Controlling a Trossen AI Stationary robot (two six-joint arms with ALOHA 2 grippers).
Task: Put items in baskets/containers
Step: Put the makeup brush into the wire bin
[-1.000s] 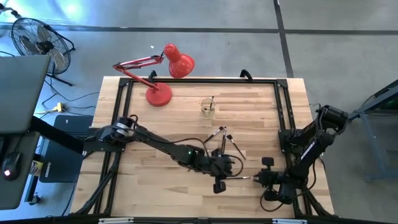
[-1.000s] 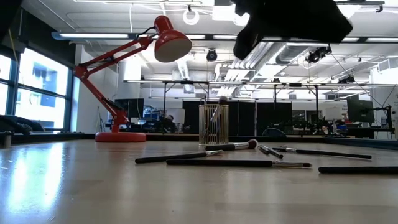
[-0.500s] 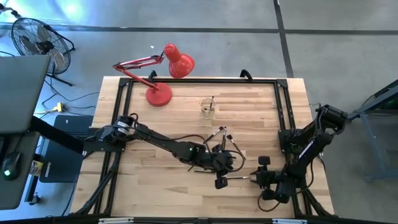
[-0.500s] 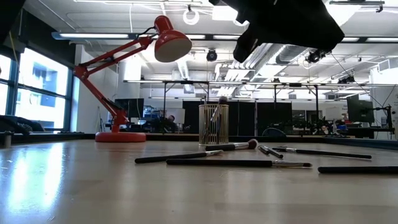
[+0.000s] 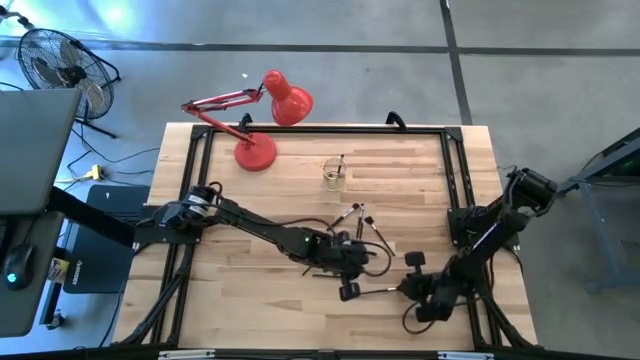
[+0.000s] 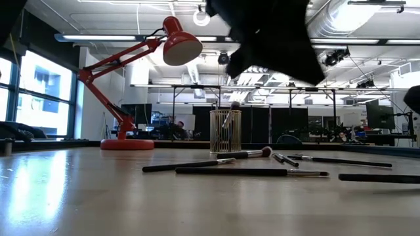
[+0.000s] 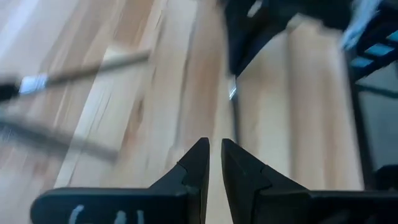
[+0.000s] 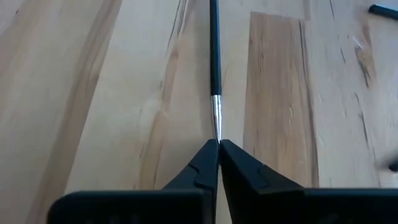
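Brush (image 8: 215, 74): bristle end hidden between right gripper (image 8: 218, 149) fingertips. Brushes (image 7: 81, 68), left wrist view: motion-blurred.

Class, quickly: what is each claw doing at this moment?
Left claw: shut, holding nothing, above the table.
Right claw: shut on a thin brush at its ferrule end.

The left arm stretched across the table toward its middle, its tool (image 7: 214, 154) low over the wood with the 2 fingers nearly together and nothing between them. The right arm folded in from the right edge, its tool (image 8: 218, 147) pinched tight on a brush (image 8: 215, 74).
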